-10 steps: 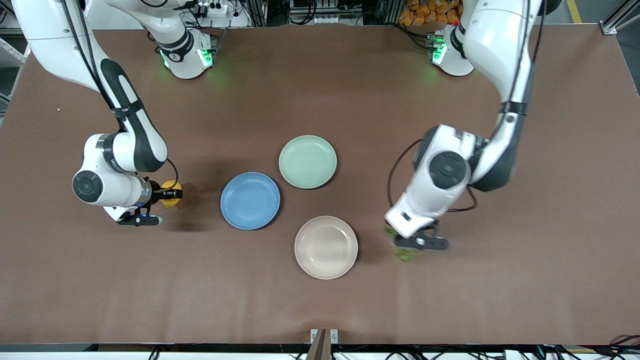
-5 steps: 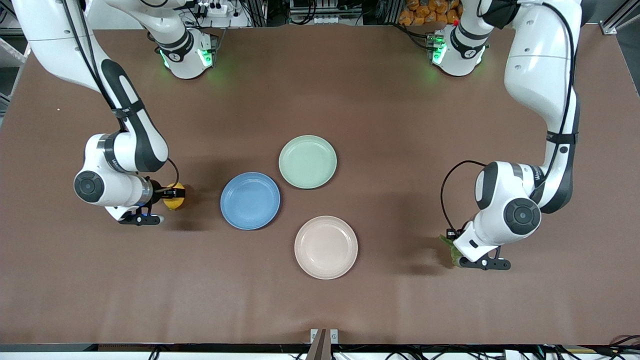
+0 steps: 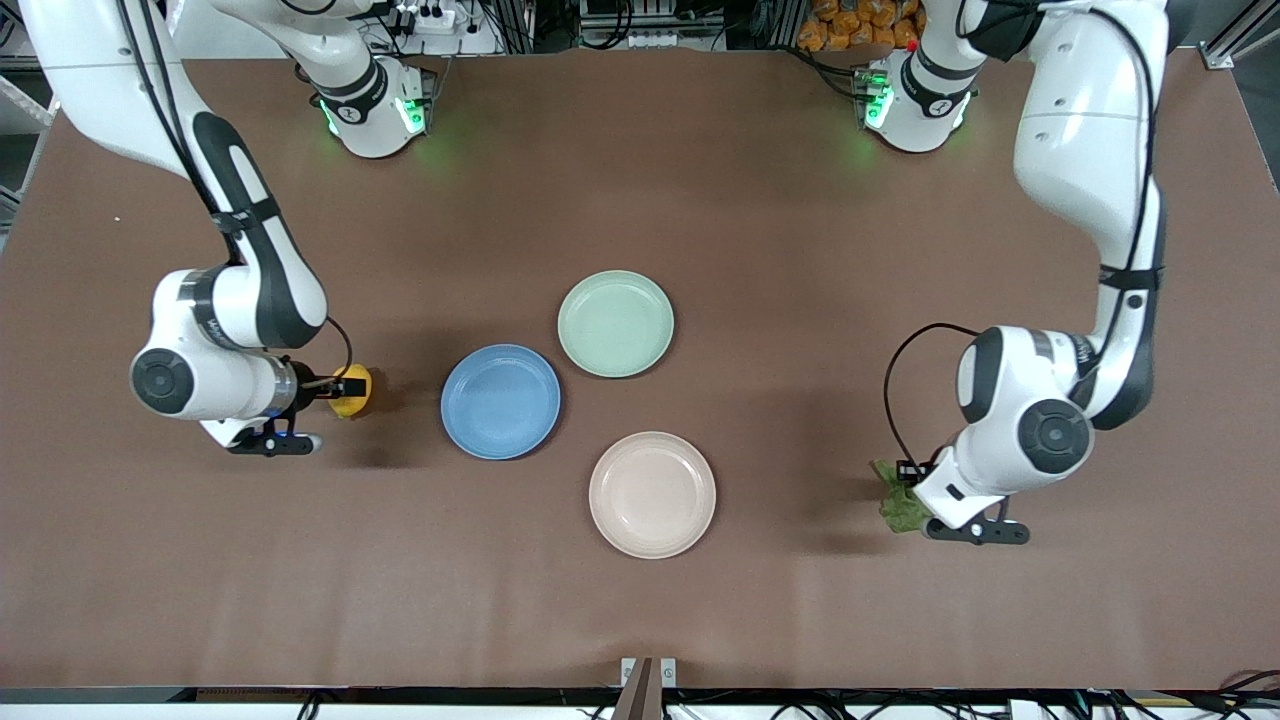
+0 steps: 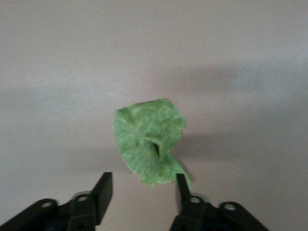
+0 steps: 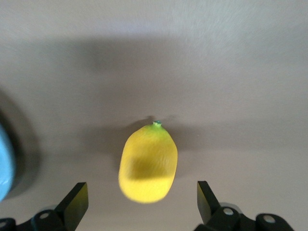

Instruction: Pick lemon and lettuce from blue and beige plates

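**Lemon and lettuce lying on the table, both grippers open**

Front view. You are looking at three bare plates near the table's middle: the blue plate [image 3: 500, 402], the beige plate [image 3: 652, 494] nearer the camera, and a mint-green plate [image 3: 615, 324] farther from it. The lemon [image 3: 351, 391] is lying on the brown table [image 3: 640, 600] beside the blue plate, toward the right arm's end, with the right gripper [image 3: 318, 392] low beside it. The lettuce [image 3: 899, 503] is lying on the table toward the left arm's end, well apart from the beige plate, partly hidden under the left gripper [image 3: 925, 495].

Left wrist view. Your left gripper [image 4: 143, 190] is standing with its fingers [image 4: 103, 191] spread and holding nothing; the crumpled lettuce [image 4: 149, 140] is lying just ahead of the tips, one edge reaching next to one finger.

Right wrist view. Your right gripper [image 5: 142, 198] is standing wide open and empty. The lemon [image 5: 148, 162] is resting between the lines of the two fingers [image 5: 77, 199], clear of both, with the blue plate's rim [image 5: 6, 159] at the frame edge.
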Controlling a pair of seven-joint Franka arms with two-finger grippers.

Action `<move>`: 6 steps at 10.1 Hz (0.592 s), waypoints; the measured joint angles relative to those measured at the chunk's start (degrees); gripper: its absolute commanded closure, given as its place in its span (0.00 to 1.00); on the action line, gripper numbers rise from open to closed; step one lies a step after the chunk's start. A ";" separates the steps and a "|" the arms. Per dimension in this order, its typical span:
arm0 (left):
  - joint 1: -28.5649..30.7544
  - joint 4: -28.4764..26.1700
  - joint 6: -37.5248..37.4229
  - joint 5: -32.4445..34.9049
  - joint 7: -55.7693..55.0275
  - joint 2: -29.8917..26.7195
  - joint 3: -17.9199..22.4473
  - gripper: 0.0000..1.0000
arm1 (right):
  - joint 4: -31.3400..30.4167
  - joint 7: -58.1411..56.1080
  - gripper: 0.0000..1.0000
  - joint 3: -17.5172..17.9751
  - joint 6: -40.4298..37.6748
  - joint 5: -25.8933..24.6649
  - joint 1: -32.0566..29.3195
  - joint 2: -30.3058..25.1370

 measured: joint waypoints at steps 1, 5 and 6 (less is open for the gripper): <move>0.07 0.89 -3.53 0.00 0.00 -3.84 0.03 0.00 | 2.52 -0.17 0.00 -0.03 -2.34 -0.07 -0.02 -1.29; 0.09 1.32 -19.89 0.11 1.98 -23.17 -0.09 0.00 | 12.47 -2.63 0.00 0.38 -19.22 -0.05 0.03 -10.61; 0.03 1.12 -22.65 0.12 2.17 -26.76 -0.20 0.00 | 13.06 -2.80 0.00 0.85 -21.07 -0.06 0.07 -14.24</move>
